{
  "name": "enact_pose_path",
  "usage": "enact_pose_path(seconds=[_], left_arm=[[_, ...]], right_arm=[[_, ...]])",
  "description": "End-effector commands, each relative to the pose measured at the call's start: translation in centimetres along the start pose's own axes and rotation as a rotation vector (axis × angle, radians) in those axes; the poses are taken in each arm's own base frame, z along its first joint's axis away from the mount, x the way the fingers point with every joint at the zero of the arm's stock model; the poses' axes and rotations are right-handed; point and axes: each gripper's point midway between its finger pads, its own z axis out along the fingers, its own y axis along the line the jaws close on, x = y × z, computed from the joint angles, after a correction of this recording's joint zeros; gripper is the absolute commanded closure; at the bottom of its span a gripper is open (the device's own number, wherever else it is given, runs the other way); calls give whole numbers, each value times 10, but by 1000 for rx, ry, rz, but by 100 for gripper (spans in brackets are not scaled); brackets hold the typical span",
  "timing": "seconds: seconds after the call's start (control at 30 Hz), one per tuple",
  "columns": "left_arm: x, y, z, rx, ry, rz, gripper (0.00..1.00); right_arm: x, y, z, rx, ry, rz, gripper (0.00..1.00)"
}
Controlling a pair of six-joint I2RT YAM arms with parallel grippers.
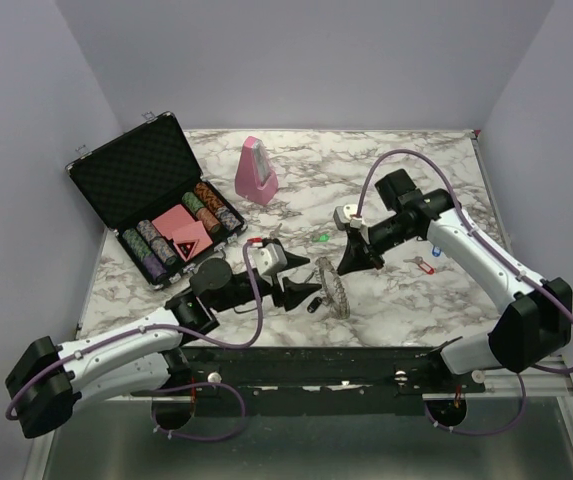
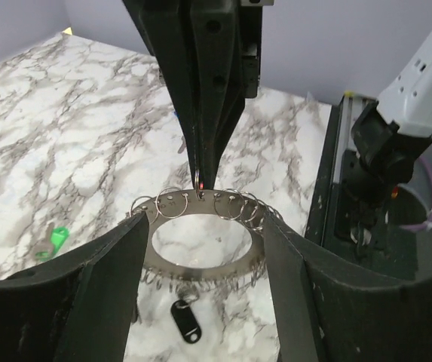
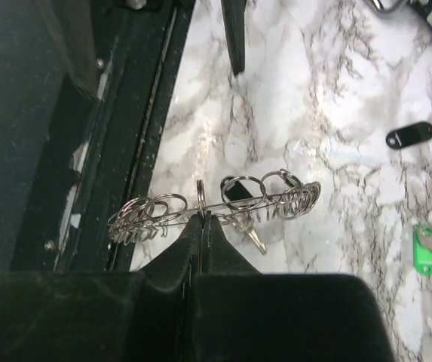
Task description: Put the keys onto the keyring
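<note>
A white marble-patterned table [image 1: 416,300] veined in grey sits inside a booth of plain pale lavender walls [image 1: 316,60] at 9, 12 and 3 o'clock. A black rail [image 1: 316,365] edges the table at 6 o'clock. Lighting is soft and even.

- Top cam sat high behind both arm bases, looking down over the whole marble table [image 1: 406,160].
- Both wrist cams were up close, sharing the keyring [image 2: 200,245] from opposite sides.
</note>
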Motion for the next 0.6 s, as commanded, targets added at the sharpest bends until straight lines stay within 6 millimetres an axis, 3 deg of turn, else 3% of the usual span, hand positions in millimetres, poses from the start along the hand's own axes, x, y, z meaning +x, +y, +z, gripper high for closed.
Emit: enact_pose_path(seconds=[0.0, 0.2, 0.57], left_arm=[[17, 2, -6, 38, 210, 150, 29], [12, 10, 13, 35, 248, 182, 30], [15, 2, 50, 94, 234, 117, 44]], right_arm=[[14, -1, -11, 47, 136, -25, 100], [16, -3, -12, 67, 158, -32, 100], [15, -3, -12, 74, 152, -36, 100]])
